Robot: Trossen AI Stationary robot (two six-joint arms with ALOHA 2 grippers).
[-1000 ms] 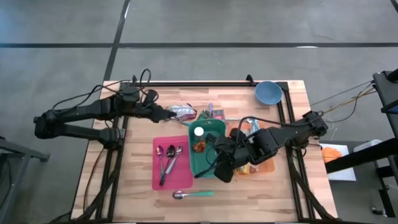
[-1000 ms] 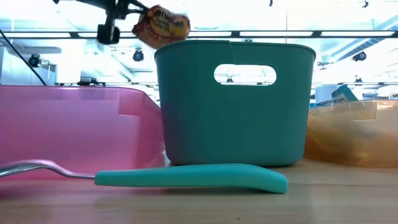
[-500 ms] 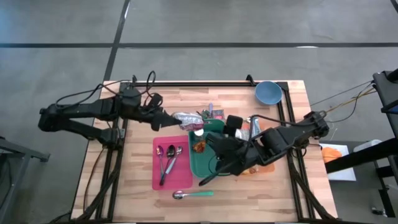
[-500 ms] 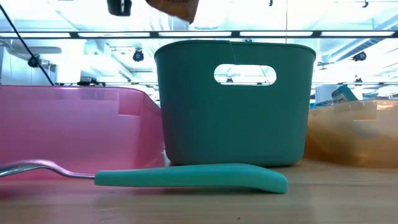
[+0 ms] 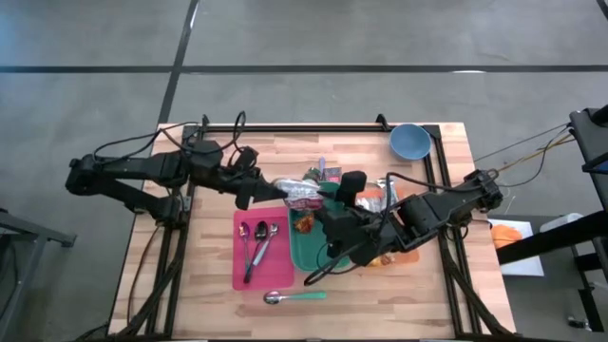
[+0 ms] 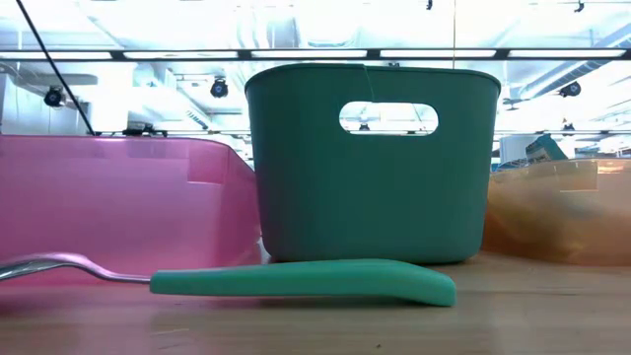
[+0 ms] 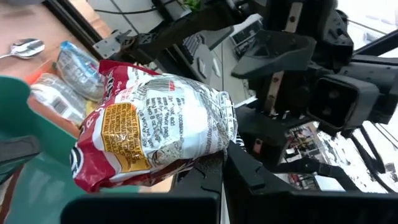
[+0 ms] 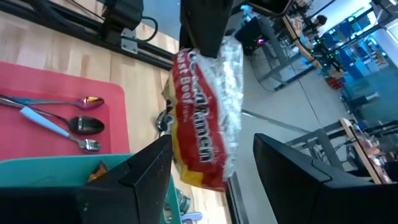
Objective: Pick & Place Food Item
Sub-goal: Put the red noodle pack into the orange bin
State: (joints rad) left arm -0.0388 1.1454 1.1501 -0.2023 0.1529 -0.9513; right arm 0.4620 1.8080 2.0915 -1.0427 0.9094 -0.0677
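Grey concrete floor lies all round my wooden table (image 5: 214,294), and in the low view bright ceiling lights fill the room behind it.

On my left side, my left arm reaches in across the table's far part, and my left gripper (image 5: 269,189) is clenched on the ramen packet (image 5: 301,193). That packet, red, yellow and white with a crinkled clear end, hangs in the air over the far left corner of the green bin (image 5: 313,249); my left wrist view shows it pinched at one end, well clear of the wood.

Below it on the table sits the pink tray (image 5: 245,271), holding three spoons (image 5: 258,236) side by side. In front of the tray lies a spoon with a teal handle (image 5: 294,297), apart from both tray and bin.

Next comes the green bin itself, with something orange-brown (image 5: 304,223) in its far part. My right gripper (image 5: 332,223) hovers above the bin, its fingers parted and empty, the packet just ahead of them in my right wrist view. Beside the bin stands the orange bin (image 5: 407,255), partly under my right arm. At the far right corner rests a blue bowl (image 5: 409,142).
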